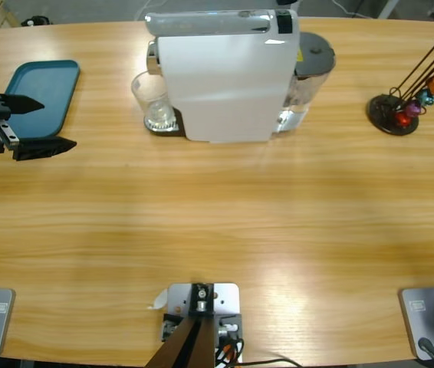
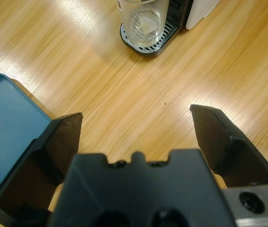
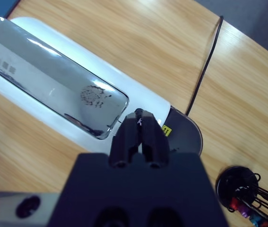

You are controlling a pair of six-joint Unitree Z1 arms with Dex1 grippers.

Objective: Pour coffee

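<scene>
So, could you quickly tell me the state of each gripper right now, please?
Left gripper: jaws open, holding nothing, over the table.
Right gripper: jaws shut, holding nothing, above the coffee machine.

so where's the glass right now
In the high view the glass stands on the coffee machine's drip tray, at the white machine's left, with the blue tray further left.

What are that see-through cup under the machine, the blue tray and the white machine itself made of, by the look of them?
The cup looks like clear glass or hard clear plastic: you see the drip grille through it. The blue tray seems matte plastic, an even teal with rounded corners and a raised rim. The coffee machine appears to be smooth white plastic with a shiny, mirror-like metal strip on top that reflects the room.
</scene>
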